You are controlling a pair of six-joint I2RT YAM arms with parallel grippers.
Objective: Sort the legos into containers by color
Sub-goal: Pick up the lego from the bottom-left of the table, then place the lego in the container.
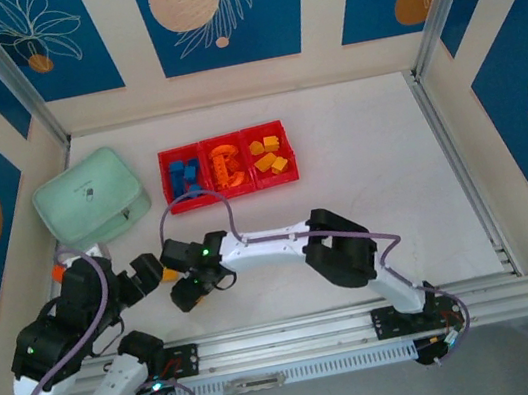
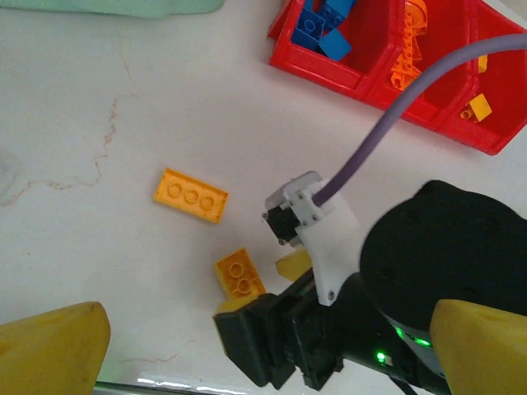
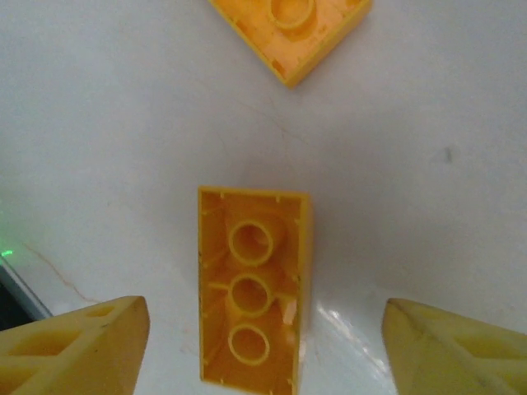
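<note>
The right claw [image 3: 263, 311] hangs open over the white counter [image 1: 369, 160]. Its yellow fingertips [image 3: 78, 346] stand clear on either side of a small yellow plastic brick [image 3: 254, 288] that lies hollow side up, and it has hold of nothing. That brick sits near the arm bases, well apart from the shallow red plastic tray [image 1: 231, 195]. The tray's right-hand compartment [image 1: 291, 157] holds the yellow pieces and is, I judge, where the brick belongs. To pick it well, the claw should drop straight down until the fingertips reach the counter, then close across the brick's two long walls, which run roughly parallel to the fingers. The brick lies slightly nearer one fingertip, so centring first would keep it from skidding. A second yellow brick [image 3: 288, 33] lies just beyond, studs down, and should not be nudged. The left claw [image 2: 268, 329] is spread wide and empty close by, so the lift ought to rise before swinging toward the tray.
</note>
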